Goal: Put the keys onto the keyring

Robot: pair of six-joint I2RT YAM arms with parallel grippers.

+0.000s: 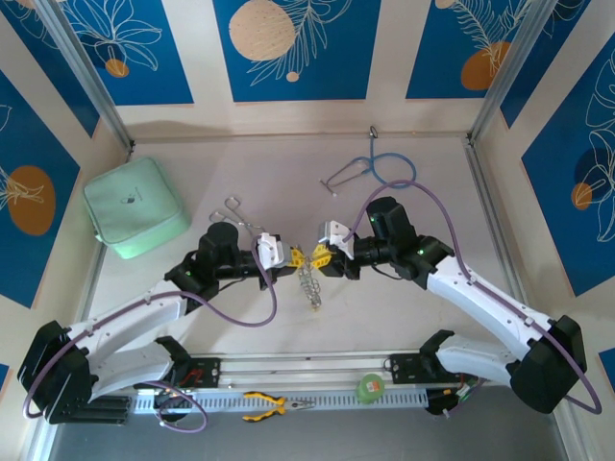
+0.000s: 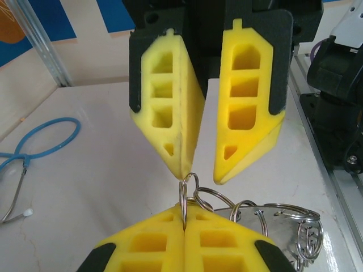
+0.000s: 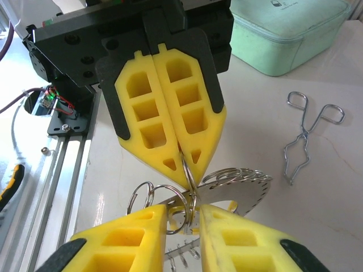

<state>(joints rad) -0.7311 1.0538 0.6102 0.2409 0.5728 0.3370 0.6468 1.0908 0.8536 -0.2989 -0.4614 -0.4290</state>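
Observation:
The keyring [image 3: 247, 190] is a wide silvery plate ring fringed with small split rings, and it hangs between the two grippers [image 1: 309, 283]. My left gripper [image 2: 185, 211] is shut on one small split ring of the keyring [image 2: 278, 224]; it also shows as the upper yellow fingers [image 3: 170, 130]. My right gripper [image 3: 182, 208] faces it with its jaws apart, split rings standing in the gap. One of its fingertips [image 2: 182, 167] touches the pinched ring. A yellow key head [image 3: 176, 213] shows low in that gap, partly hidden.
A mint-green pouch [image 1: 135, 206] lies back left, silver forceps [image 1: 240, 216] behind the left arm, and a blue stethoscope [image 1: 380, 168] at the back. Yellow pliers [image 1: 274, 406] and a green tape roll [image 1: 370, 387] rest on the front rail.

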